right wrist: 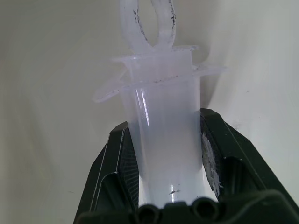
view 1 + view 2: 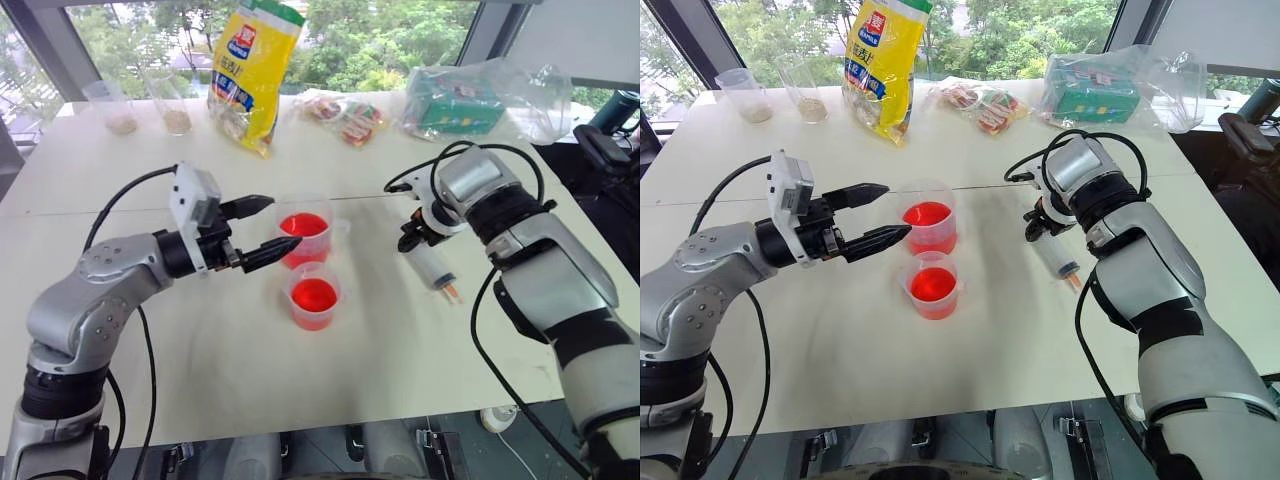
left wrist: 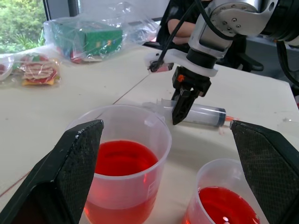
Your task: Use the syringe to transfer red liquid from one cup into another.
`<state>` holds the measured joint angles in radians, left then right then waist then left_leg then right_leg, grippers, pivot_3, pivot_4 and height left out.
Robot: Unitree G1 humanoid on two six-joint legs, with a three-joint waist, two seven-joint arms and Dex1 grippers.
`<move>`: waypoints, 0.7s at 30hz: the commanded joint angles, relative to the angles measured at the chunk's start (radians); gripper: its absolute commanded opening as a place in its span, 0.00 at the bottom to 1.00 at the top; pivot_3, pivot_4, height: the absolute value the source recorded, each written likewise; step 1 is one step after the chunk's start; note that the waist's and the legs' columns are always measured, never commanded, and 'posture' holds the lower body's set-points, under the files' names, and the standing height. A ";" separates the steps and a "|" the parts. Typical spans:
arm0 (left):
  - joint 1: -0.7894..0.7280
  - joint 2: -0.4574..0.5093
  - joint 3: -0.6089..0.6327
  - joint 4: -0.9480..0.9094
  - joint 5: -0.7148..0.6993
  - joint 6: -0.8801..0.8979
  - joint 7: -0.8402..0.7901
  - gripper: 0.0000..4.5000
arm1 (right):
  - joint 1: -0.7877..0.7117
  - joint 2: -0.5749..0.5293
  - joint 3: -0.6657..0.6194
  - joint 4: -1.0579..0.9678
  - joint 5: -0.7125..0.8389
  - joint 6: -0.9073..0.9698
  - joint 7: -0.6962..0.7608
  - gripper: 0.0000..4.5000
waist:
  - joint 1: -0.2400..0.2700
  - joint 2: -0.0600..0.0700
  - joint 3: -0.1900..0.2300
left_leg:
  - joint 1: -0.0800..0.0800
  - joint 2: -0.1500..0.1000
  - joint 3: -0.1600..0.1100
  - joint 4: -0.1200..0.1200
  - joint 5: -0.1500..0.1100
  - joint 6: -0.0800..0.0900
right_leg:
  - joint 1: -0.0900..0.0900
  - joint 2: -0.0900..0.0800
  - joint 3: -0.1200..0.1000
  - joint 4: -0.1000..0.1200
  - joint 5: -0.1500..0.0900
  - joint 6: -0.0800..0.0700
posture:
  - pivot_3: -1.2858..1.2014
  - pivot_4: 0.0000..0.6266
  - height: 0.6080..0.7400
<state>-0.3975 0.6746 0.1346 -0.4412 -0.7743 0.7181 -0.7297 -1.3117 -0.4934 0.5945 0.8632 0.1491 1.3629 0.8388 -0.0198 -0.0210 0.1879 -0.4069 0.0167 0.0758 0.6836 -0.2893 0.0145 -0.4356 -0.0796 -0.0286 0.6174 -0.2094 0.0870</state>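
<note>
The right end effector [image 2: 418, 238] is pointing steeply down at the counter [image 2: 180, 360] with its two black fingers pinching the syringe [image 2: 434, 268] across the fat clear barrel, just below the flange and ring-shaped plunger handle, and the syringe is lying on its side on the counter with its small orange tip aimed toward me, well apart from the two cups. The left end effector [image 2: 262, 228] is hovering level with its fingers spread wide, above and to one side of the far cup [image 2: 304, 232] and the near cup [image 2: 315, 295], both of which are holding red liquid [image 3: 122, 158]. What I'm worrying about most is that grip: smooth round plastic squeezed between narrow fingers looks likely to twist or slide as it is being lifted, and the syringe could be dropping back or swinging tip-first into a cup. Being held so near the plunger end, the long barrel may be sagging once off the counter, making the tip hard to aim into a narrow cup mouth. The left fingers are sitting well above the far cup's rim, so only a sweep made lower down could be knocking it over and spilling red liquid. The cups are light and nearly touching, so one tipping could be taking the other with it.
</note>
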 commanded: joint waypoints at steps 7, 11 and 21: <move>-0.093 0.103 0.067 0.098 -0.005 -0.017 -0.091 1.00 | 0.189 -0.005 -0.716 -0.738 0.181 0.042 -0.171 0.32 | 0.008 0.003 0.002 | -0.006 0.000 0.000 -0.001 0.000 0.000 | -0.007 0.000 0.000 0.002 0.001 0.001 | 0.52 0.24 1.00; -0.149 0.127 0.055 0.167 0.010 -0.019 -0.129 1.00 | 0.247 0.085 -0.919 -0.980 0.263 -0.147 -0.242 0.32 | 0.007 0.003 0.002 | -0.006 0.000 0.000 -0.001 0.000 0.000 | -0.007 0.000 -0.002 0.001 0.000 0.001 | 0.52 0.24 1.00; -0.275 0.119 0.019 0.265 0.037 -0.008 -0.186 1.00 | 0.431 0.368 -0.847 -1.192 0.448 -0.607 -0.185 0.32 | 0.002 0.002 0.002 | -0.005 0.000 0.001 -0.002 0.000 -0.001 | -0.005 0.000 -0.001 0.001 0.001 0.001 | 0.52 0.24 1.00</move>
<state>-0.6465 0.7954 0.1503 -0.1734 -0.7402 0.7147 -0.9101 -0.8865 -0.1441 -0.2724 -0.2971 0.5750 0.8296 0.6448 -0.0174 -0.0185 0.1895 -0.4116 0.0163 0.0765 0.6821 -0.2890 0.0140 -0.4408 -0.0798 -0.0297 0.6186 -0.2088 0.0884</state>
